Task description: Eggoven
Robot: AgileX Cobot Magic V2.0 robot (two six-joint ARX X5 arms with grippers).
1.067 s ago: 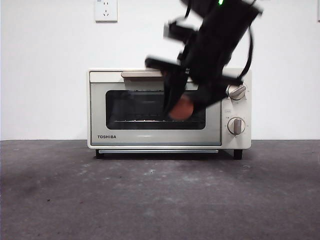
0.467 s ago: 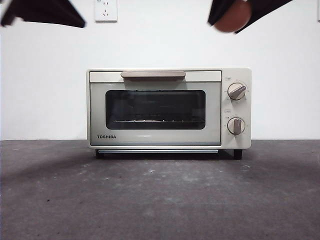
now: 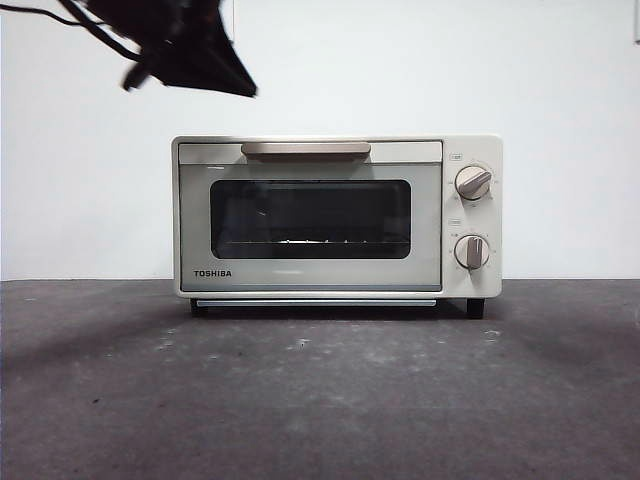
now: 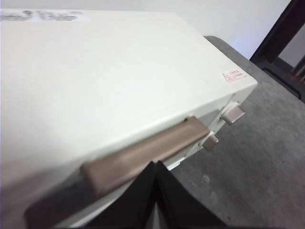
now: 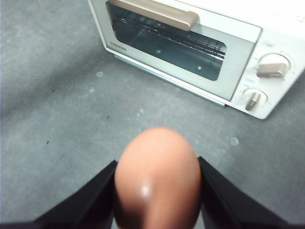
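- Egg [image 5: 157, 179] gripped between right gripper [image 5: 157, 191] jaws, held up in the air above the table [image 5: 47, 95], out in front of the oven [image 5: 238, 57]; not visible in front view.
- Oven standing on table, door [image 3: 310, 225] fully closed, handle [image 3: 306, 148] untouched, rack inside bare as far as the glass shows.
- Left gripper [image 4: 156, 195] hanging just above the handle [image 4: 143, 157], jaws pressed together, holding nothing; in front view seen as dark shape at top left [image 3: 190, 50], above and left of oven.
- Knobs [image 3: 473, 183] untouched by either gripper.
- Done so far, judging by layout: egg picked up and held ready.
- Left to do, probably: hook or grab handle, pull door down, put egg on rack, maybe shut door.
- Roughly early-to-middle stage; door opening looks like the step in hand.
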